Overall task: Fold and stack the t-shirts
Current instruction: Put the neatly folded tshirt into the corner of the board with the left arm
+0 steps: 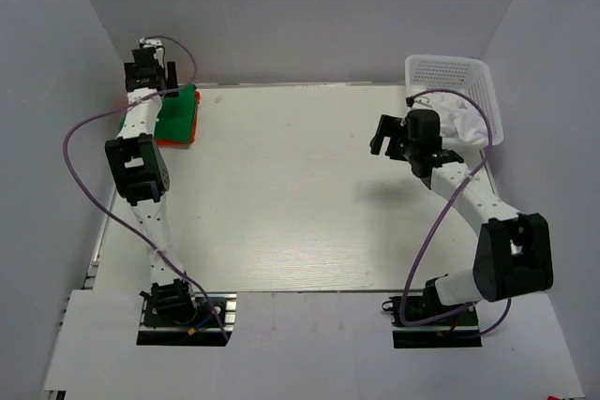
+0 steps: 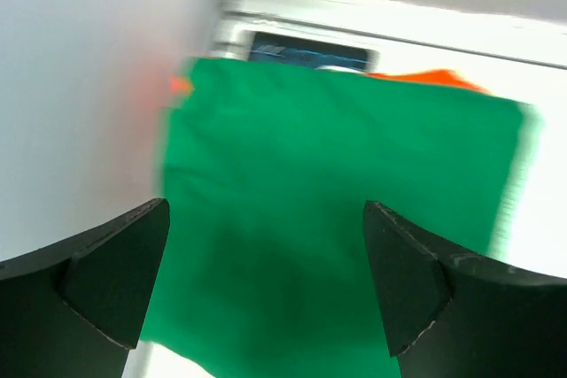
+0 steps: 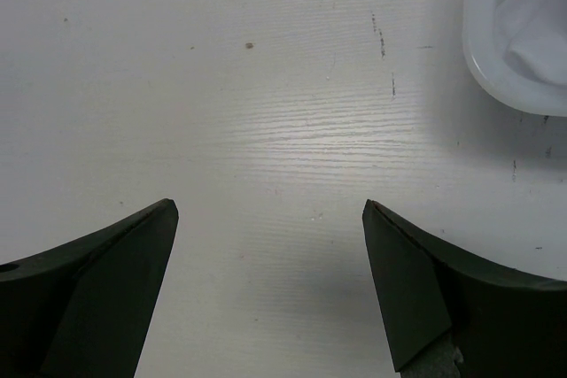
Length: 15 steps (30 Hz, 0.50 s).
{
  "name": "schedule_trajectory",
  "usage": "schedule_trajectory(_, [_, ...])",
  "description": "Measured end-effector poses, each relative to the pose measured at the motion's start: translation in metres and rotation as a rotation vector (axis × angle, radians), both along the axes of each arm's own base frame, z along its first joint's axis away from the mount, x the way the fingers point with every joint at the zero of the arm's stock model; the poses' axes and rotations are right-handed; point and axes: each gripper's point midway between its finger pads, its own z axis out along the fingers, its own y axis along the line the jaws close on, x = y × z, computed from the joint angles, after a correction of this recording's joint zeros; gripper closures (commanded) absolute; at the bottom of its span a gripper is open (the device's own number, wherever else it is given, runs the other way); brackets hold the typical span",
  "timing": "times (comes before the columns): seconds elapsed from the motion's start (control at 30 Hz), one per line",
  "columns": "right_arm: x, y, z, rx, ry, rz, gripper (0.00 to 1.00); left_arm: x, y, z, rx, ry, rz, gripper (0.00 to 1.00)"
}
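Where the table [image 1: 300, 213] reaches its far left corner, the green t-shirt [image 2: 337, 219] is seen lying folded on top of the orange-red t-shirt [image 1: 173, 141], whose edge shows beneath it. The left gripper [image 2: 266, 210] is held over this stack with its jaws spread apart and nothing between them. The right gripper [image 3: 270, 205] is held wide open above bare table, near the white mesh basket [image 1: 450, 70], in which white cloth [image 1: 466, 122] is seen

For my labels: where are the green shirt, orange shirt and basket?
green shirt [image 2: 337, 219], left wrist view, middle of cloth
orange shirt [image 2: 434, 78], left wrist view, exposed far edge
basket [image 1: 448, 72], top view, far mesh wall
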Motion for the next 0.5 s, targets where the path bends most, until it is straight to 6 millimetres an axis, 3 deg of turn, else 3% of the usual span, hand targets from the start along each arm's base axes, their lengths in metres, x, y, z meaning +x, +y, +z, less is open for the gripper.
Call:
schedule_trajectory(0.13, [-0.006,0.001,0.018,0.028,-0.051,0.008,0.09,-0.021,-0.058,0.033,-0.240,-0.067,-0.131,0.00])
schedule_trajectory(0.23, [-0.021,0.006,0.016,0.066,-0.070,0.040,0.09,-0.063,-0.111,0.075,-0.379,-0.139,-0.219,0.00])
schedule_trajectory(0.33, [-0.038,0.013,0.004,0.102,-0.042,0.082,0.09,-0.114,-0.177,0.115,-0.482,-0.235,-0.337,0.00])
schedule_trajectory(0.43, [-0.054,0.020,-0.011,0.141,-0.008,0.124,0.09,-0.174,-0.242,0.120,-0.578,-0.273,-0.464,0.00])
schedule_trajectory(0.5, [-0.067,0.024,-0.021,0.162,0.009,0.151,0.09,-0.218,-0.274,0.096,-0.649,-0.248,-0.521,0.00])
